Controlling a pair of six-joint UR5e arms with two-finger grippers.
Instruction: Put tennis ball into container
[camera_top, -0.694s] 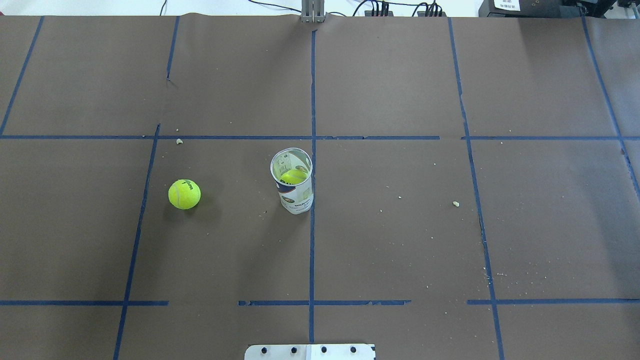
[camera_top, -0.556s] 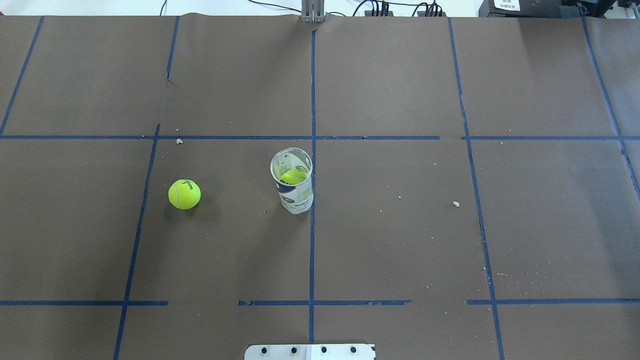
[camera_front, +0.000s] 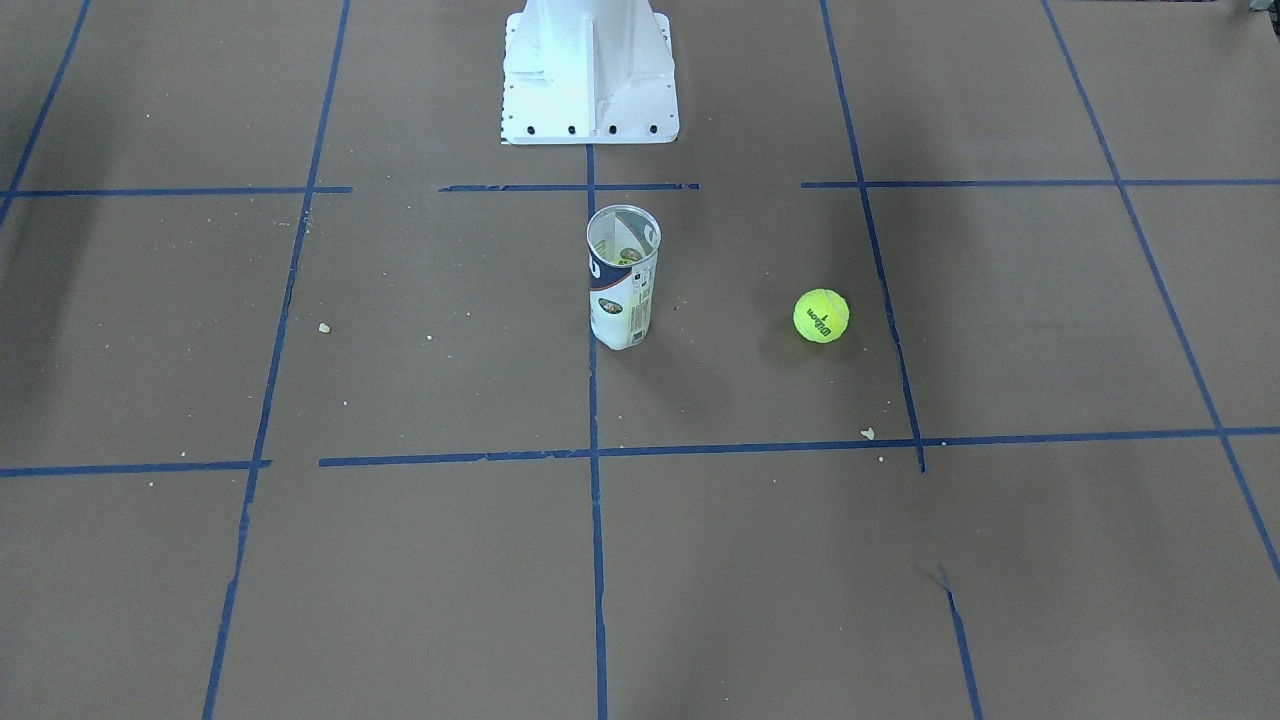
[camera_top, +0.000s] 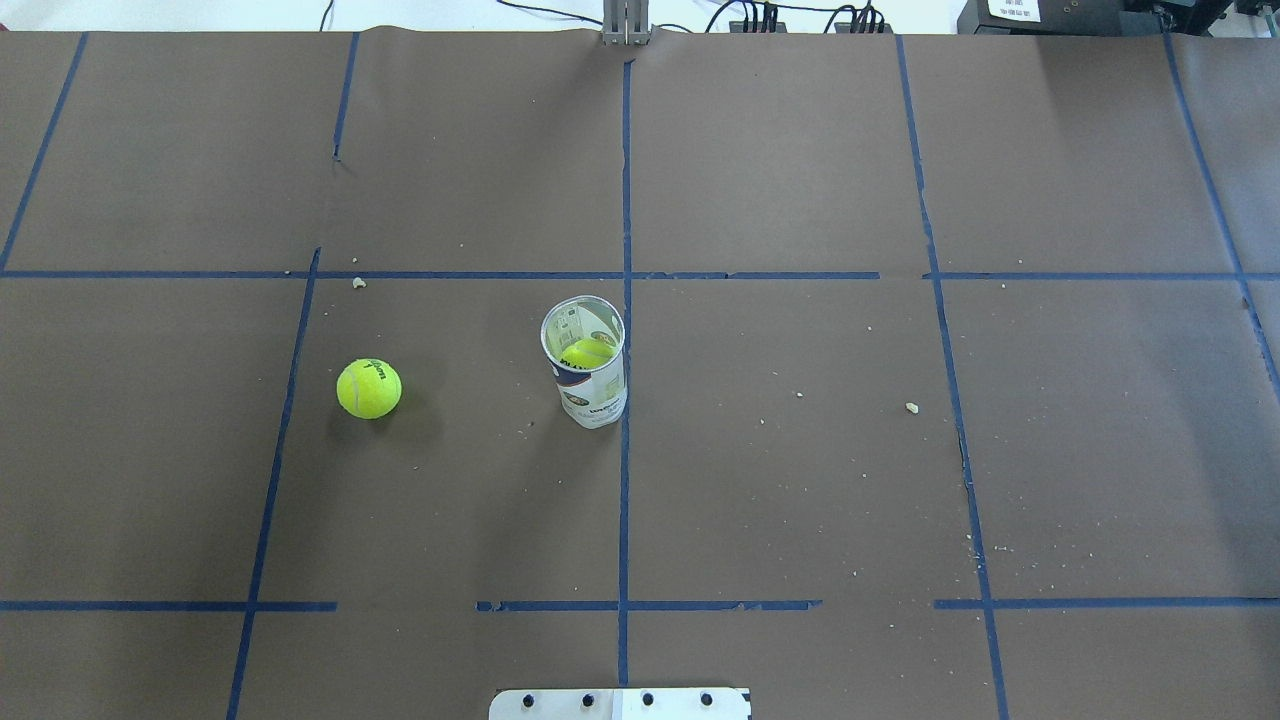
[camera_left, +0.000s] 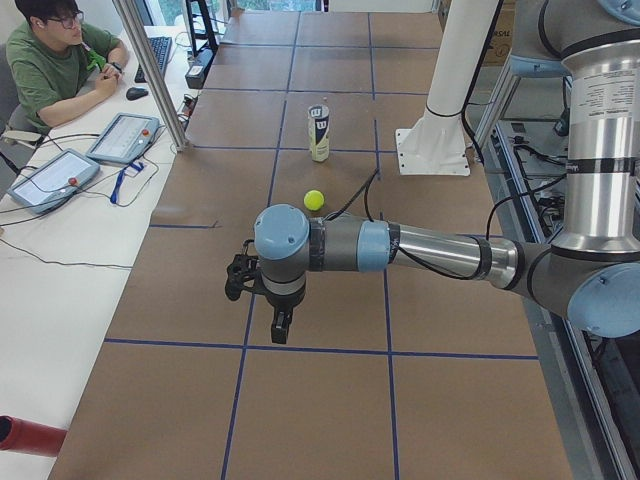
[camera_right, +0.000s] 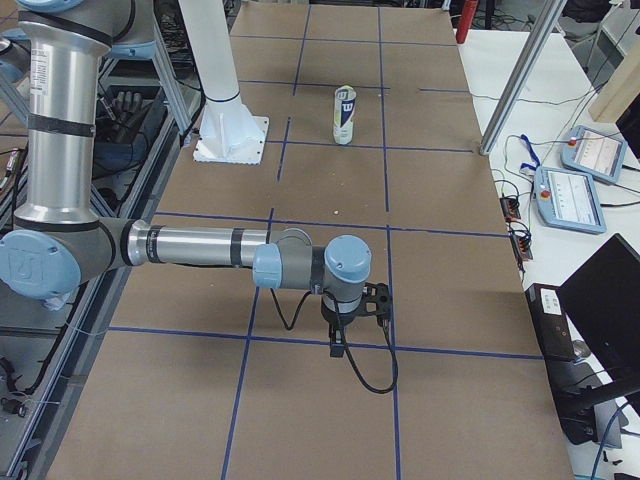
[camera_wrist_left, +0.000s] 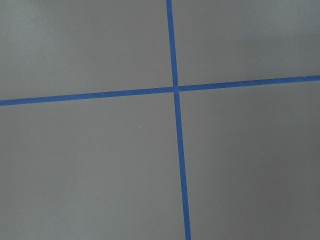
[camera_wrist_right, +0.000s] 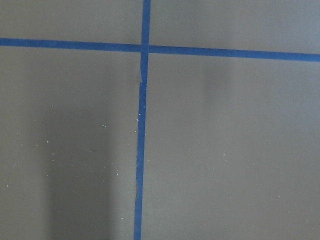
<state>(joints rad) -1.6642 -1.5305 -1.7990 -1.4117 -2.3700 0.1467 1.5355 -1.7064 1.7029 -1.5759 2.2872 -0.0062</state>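
The tennis ball (camera_top: 369, 388) lies alone on the brown table cover, to the robot's left of the container (camera_top: 587, 375); it also shows in the front view (camera_front: 821, 315) and the left view (camera_left: 314, 200). The container (camera_front: 622, 280) stands upright and open, with a second yellow-green ball (camera_top: 588, 351) inside. My left gripper (camera_left: 281, 330) hangs over the table far from the ball, near the left end. My right gripper (camera_right: 337, 345) hangs near the right end. Both show only in side views, so I cannot tell whether they are open or shut. Both wrist views show only taped paper.
The white robot base (camera_front: 588, 70) stands behind the container. Blue tape lines (camera_top: 625, 450) grid the brown cover. An operator (camera_left: 55, 60) sits at the side bench with tablets (camera_left: 125, 135). A metal pole (camera_left: 150, 70) rises at the table's far edge.
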